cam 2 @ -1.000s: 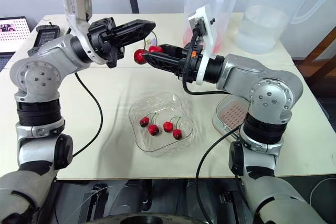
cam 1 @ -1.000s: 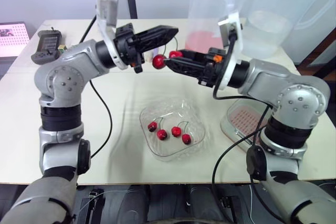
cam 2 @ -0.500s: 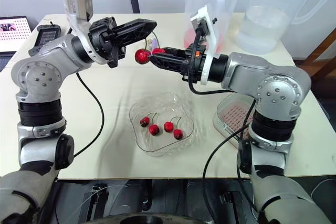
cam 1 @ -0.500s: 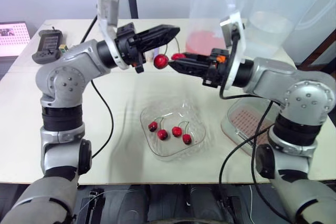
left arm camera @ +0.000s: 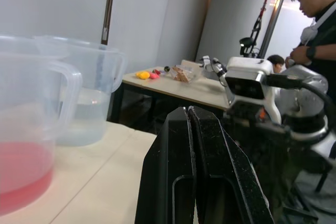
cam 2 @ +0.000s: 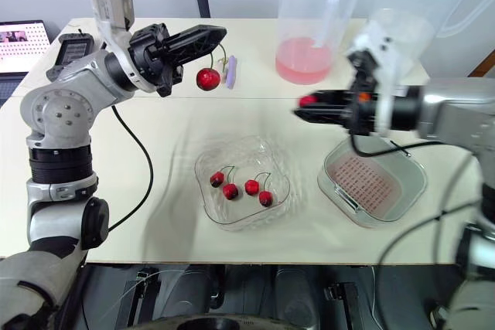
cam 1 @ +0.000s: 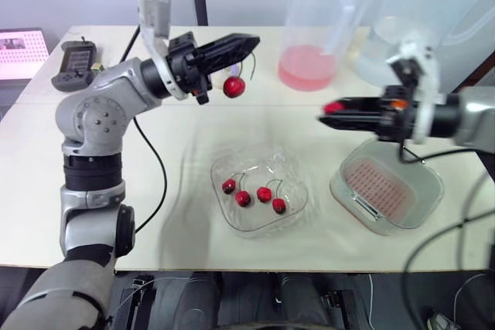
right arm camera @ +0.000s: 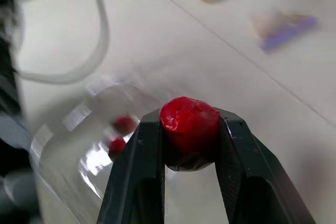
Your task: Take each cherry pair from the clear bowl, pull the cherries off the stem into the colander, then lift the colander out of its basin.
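L gripper (cam 1: pixel 251 40) is up high over the back-left part of the table (cam 1: pixel 178 129), fingers pressed tight together w/ no gap, as the left wrist view shows. It pinches a thin green stem (cam 1: pixel 252 63). One hanging cherry (cam 1: pixel 234 87) dangles just below the fingers, in the air, well above the tabletop and clear of the bowl.

R gripper (cam 1: pixel 326 116) points toward the robot's left, raised over the table btwn the clear bowl (cam 1: pixel 294 175) and the colander (cam 1: pixel 383 187), nearer the colander's back-left corner. Its jaws are open only as wide as the fruit: a single cherry (right arm camera: pixel 189 129) sits clamped at the tips, a finger on each side, no stem visible on it.

The bowl sits mid-table, near the front edge, holding four cherries (cam 1: pixel 264 194) on stems, lying as two pairs side by side. The pink colander rests inside its clear basin (cam 1: pixel 337 191) to the right of the bowl, close but not touching; nothing visible in it.

At the back: a jug w/ pink liquid (cam 1: pixel 309 63) and a water jug (cam 1: pixel 433 5) beside it. A black handheld device (cam 1: pixel 73 67) lies at the far-left back.
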You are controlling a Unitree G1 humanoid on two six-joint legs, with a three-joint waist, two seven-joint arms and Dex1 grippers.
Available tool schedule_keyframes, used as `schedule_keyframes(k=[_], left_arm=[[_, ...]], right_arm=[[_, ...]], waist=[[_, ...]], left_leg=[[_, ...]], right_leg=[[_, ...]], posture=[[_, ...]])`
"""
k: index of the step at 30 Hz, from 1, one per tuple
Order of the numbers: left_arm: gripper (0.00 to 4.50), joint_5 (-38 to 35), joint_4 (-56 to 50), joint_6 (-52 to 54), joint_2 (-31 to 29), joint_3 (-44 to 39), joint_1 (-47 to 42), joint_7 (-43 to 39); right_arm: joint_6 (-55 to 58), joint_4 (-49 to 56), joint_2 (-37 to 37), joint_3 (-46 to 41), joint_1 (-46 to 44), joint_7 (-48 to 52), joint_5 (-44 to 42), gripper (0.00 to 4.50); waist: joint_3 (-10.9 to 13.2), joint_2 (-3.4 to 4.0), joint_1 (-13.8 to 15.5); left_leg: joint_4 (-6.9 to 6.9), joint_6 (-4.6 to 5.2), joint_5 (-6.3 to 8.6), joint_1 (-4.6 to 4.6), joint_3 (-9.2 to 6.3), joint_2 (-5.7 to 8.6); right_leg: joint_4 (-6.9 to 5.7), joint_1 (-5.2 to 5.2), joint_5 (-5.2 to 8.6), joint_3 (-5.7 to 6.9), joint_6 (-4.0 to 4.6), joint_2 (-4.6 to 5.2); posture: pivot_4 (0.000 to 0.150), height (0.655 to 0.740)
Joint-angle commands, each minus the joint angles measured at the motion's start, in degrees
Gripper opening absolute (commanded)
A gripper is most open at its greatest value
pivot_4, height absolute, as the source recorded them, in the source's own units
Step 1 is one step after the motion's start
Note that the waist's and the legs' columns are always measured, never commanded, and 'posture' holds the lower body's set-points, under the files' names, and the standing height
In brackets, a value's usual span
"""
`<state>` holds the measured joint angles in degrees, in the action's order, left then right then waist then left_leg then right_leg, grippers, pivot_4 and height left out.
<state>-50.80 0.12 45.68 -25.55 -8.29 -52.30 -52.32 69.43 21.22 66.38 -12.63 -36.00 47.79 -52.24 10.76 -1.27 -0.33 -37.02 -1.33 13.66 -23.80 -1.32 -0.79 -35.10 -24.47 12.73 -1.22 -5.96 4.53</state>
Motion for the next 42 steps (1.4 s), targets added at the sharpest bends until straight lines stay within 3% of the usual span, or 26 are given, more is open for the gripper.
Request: schedule_keyframes(k=[1, 4, 6, 12, 20, 24, 30, 35, 42], left_arm=[[0.0, 0.4, -1.5, -1.4, -0.1, 0.2, -0.1, -0.9], [0.0, 1.6, -3.7, -1.8, -0.7, 1.8, 2.0, -2.4], [0.0, 1.9, -4.4, -2.1, -0.6, 2.1, 2.9, -2.8], [0.0, 4.1, -6.6, -4.0, -1.6, 3.9, 4.9, -4.6], [0.0, 1.4, -8.6, -2.6, -1.0, 3.1, 5.6, -3.7], [0.0, -3.6, -9.5, 0.1, 1.2, 0.8, 5.4, -0.4], [0.0, -6.7, -8.6, 1.8, 2.5, -0.3, 3.4, 2.3], [0.0, -8.4, -10.2, 3.0, 3.7, 0.5, 3.6, 3.7], [0.0, -8.1, -10.3, 2.8, 3.6, 0.7, 3.1, 4.8]], right_arm=[[-12.6, -3.2, 10.0, -0.2, 9.7, 9.6, 11.4, 0.89], [-30.1, -8.1, 13.4, 5.8, 18.6, 10.4, 25.8, 0.89], [-36.6, -9.7, 12.6, 8.2, 21.6, 11.9, 29.9, 0.89], [-39.4, -10.8, 10.4, 11.8, 23.3, 14.5, 33.9, 0.89], [-31.4, -8.6, 11.7, 6.2, 20.2, 19.5, 28.0, 4.45], [-20.4, -5.0, 9.4, 2.0, 13.7, 21.4, 16.6, 4.45], [-6.2, -0.3, -10.0, 0.6, -1.9, 6.7, -1.3, 4.45], [-2.0, -0.2, -26.0, 1.6, -7.8, -5.8, -8.8, 4.45], [-1.4, -2.3, -35.9, 5.7, -11.6, -11.7, -10.5, 4.45]], waist=[[0.0, -0.01, -0.2], [0.0, -0.01, -0.8], [0.0, 0.01, -0.9], [0.1, 0.2, -0.6], [0.1, 0.19, -0.3], [0.1, 0.2, -0.5], [0.2, 0.1, -0.6], [0.2, 0.07, -0.3], [0.2, 0.07, -0.4]], left_leg=[[-0.01, 0.0, 0.0, -0.01, 0.03, 0.02], [0.0, 0.01, 0.01, 0.08, 0.15, 0.02], [0.01, 0.01, 0.01, 0.22, 0.26, -0.02], [0.01, 0.0, 0.0, 0.28, 0.26, -0.05], [-0.05, 0.0, 0.0, 0.23, 0.25, -0.03], [-0.03, 0.01, 0.0, 0.24, 0.23, -0.03], [-0.04, 0.0, 0.0, 0.3, 0.12, -0.08], [-0.04, 0.0, 0.0, 0.21, 0.04, -0.05], [-0.06, 0.01, 0.0, 0.22, 0.04, -0.02]], right_leg=[[0.01, 0.0, 0.0, -0.01, -0.01, 0.02], [0.0, 0.0, 0.01, -0.08, -0.05, 0.04], [-0.07, 0.0, 0.04, -0.12, -0.12, 0.04], [-0.2, -0.01, 0.0, -0.16, -0.05, 0.0], [-0.16, 0.02, 0.0, -0.18, -0.03, 0.02], [-0.16, 0.02, 0.0, -0.17, -0.04, 0.02], [-0.24, 0.06, -0.02, -0.16, -0.01, -0.1], [-0.22, 0.07, -0.02, -0.13, -0.04, -0.1], [-0.24, 0.07, -0.13, -0.12, -0.2, -0.06]], posture=[[0.15, 0.74], [0.15, 0.74], [0.15, 0.74], [0.15, 0.74], [0.15, 0.74], [0.15, 0.74], [0.15, 0.74], [0.15, 0.74], [0.15, 0.74]])
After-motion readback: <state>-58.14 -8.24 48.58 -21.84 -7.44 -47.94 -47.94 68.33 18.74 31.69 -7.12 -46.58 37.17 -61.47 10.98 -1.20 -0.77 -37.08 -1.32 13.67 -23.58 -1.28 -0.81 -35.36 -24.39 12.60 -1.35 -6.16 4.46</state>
